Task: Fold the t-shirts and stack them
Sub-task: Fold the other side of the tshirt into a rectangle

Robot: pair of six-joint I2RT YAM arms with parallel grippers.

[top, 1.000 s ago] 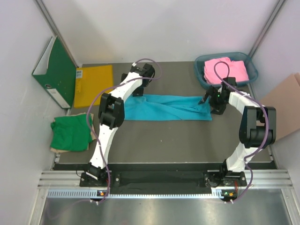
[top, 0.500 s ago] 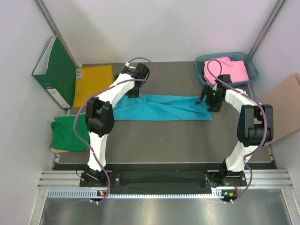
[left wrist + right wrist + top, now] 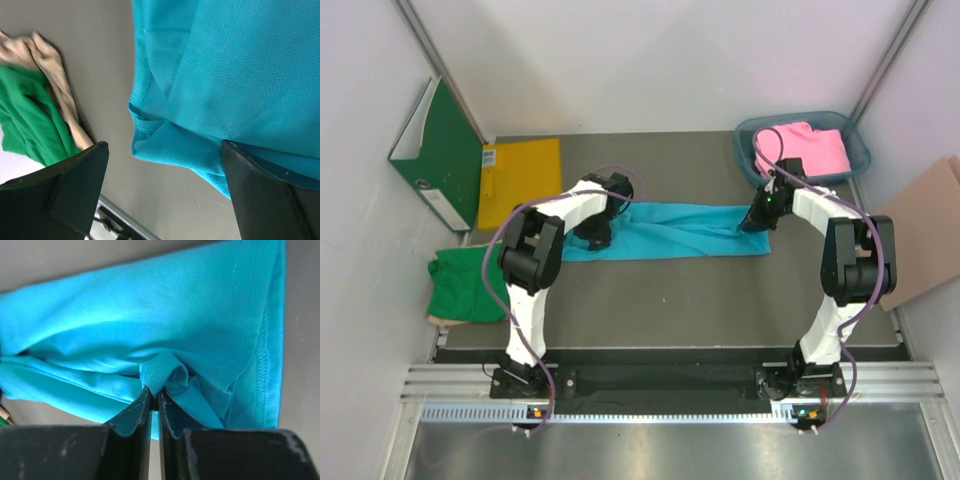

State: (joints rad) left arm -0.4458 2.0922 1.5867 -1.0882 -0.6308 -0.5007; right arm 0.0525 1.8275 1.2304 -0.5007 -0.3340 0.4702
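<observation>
A turquoise shirt (image 3: 670,230), folded into a long strip, lies flat across the middle of the surface (image 3: 670,300), running left to right. It is thin, light, limp mesh cloth, likely to sag and slip unless taken by its hems or corners at both ends. The right pincer (image 3: 155,392) is pinched tight on a raised ridge of cloth near the strip's right hem. The left pincer (image 3: 163,145) is spread wide over the strip's left end, gripping nothing. A blue bin (image 3: 860,148) at the far right corner contains a pink shirt (image 3: 815,150). A green shirt (image 3: 465,285) lies bundled by the left edge, toward the near corner.
</observation>
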